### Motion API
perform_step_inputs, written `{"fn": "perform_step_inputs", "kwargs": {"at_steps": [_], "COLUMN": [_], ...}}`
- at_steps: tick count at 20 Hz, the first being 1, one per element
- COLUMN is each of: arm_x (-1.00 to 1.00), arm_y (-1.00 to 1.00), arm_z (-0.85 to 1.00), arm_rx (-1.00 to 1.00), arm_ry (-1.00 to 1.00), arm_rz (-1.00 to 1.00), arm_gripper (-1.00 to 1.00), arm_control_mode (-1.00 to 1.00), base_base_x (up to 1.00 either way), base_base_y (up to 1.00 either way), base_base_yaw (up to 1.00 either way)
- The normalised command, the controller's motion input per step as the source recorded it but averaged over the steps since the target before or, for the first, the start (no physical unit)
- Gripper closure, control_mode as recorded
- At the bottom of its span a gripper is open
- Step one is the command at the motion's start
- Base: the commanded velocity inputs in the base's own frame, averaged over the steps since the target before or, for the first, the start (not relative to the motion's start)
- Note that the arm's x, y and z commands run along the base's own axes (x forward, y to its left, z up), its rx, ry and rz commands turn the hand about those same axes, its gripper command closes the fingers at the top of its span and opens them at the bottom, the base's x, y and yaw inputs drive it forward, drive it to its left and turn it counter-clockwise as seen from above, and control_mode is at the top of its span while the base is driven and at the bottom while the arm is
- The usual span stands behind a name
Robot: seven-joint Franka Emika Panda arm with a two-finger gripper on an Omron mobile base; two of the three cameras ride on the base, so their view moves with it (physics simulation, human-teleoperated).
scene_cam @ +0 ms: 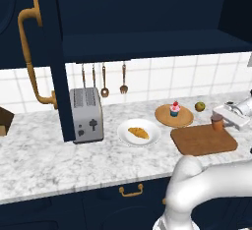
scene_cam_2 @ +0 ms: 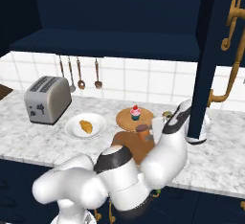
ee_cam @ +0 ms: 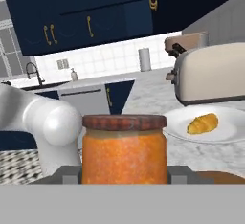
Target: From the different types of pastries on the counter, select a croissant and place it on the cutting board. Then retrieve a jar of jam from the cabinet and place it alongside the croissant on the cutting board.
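Orange jam jar point(ee_cam: 124, 149) is sitting right between the fingers of my end effector point(scene_cam: 222, 121), clamped on both sides, brown lid up. From the left base view the jar hangs at the far right corner of the wooden cutting board point(scene_cam: 203, 140); can't tell if it's touching it. The croissant point(scene_cam: 138, 132) is on the white plate point(scene_cam: 125, 136) on the table point(scene_cam: 59, 160), between toaster point(scene_cam: 86, 114) and board.
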Motion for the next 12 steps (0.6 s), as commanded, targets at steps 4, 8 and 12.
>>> {"fn": "perform_step_inputs", "kwargs": {"at_steps": [4, 8, 12], "arm_x": [0.86, 0.95, 0.85], "arm_y": [-0.09, -0.26, -0.54], "arm_z": [-0.51, -0.69, -0.60], "arm_rx": [0.00, -0.02, -0.02], "arm_ry": [-0.13, -0.14, -0.11], "arm_rz": [-0.04, 0.00, 0.00], "arm_gripper": [1.00, 1.00, 1.00], "arm_control_mode": [-1.00, -1.00, -1.00], "base_base_x": [0.00, 0.00, 0.00], "base_base_y": [0.00, 0.00, 0.00], "base_base_yaw": [0.00, 0.00, 0.00]}}
